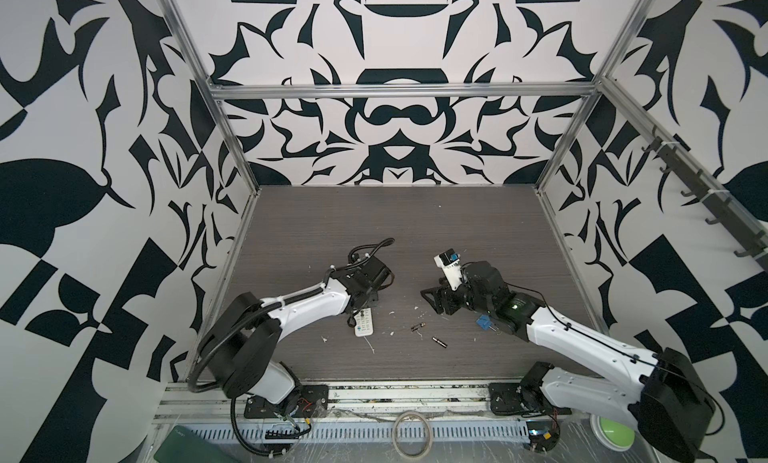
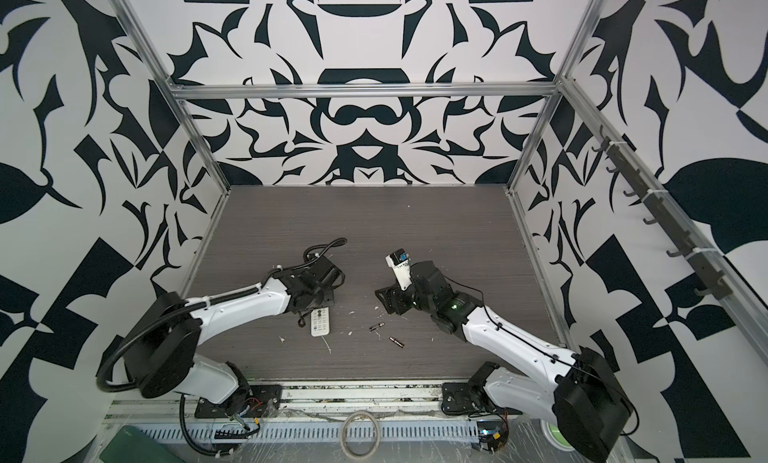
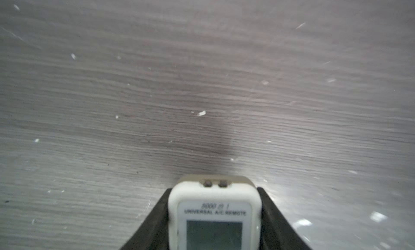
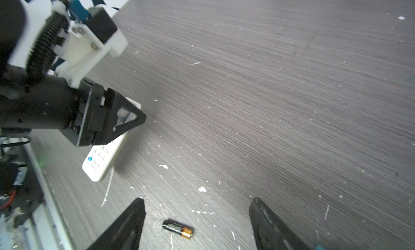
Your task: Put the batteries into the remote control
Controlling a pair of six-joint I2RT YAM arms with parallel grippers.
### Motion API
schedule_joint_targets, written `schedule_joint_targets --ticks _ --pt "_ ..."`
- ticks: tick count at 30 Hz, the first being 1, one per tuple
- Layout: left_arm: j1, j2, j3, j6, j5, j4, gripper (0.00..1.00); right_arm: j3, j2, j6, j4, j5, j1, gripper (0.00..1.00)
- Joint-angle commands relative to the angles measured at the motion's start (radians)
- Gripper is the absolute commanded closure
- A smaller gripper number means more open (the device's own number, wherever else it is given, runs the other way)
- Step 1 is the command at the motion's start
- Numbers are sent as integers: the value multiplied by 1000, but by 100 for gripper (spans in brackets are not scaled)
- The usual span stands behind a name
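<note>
My left gripper (image 4: 137, 117) is clamped across the screen end of the remote control (image 1: 364, 323). The remote faces buttons up, at the near left of the table (image 1: 415, 232). My right gripper (image 4: 197, 201) hangs right of centre with its jaws spread wide and nothing between them. The batteries (image 1: 419, 326) lie loose on the table right of the remote and apart from each other. The nearer battery (image 1: 439, 341) is the one further right.
</note>
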Motion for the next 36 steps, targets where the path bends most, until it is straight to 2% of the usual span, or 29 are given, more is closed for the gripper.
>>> schedule_joint_targets --ticks 1,5,13,17,25,36 --pt "-3 -131 -49 26 9 95 71 18 -25 36 30 -81 3 22" --pt "-4 -298 -102 65 60 209 73 51 -23 90 43 -184 3 19" --pt "-3 -534 -182 152 229 451 79 31 -31 289 280 -404 4 9" --pt "-4 -575 -197 183 292 514 79 12 -14 406 442 -471 3 6" --pt "-4 -597 -221 194 449 676 81 12 36 507 633 -557 4 2" --pt "-3 -597 -202 178 563 773 82 17 58 472 712 -646 29 1"
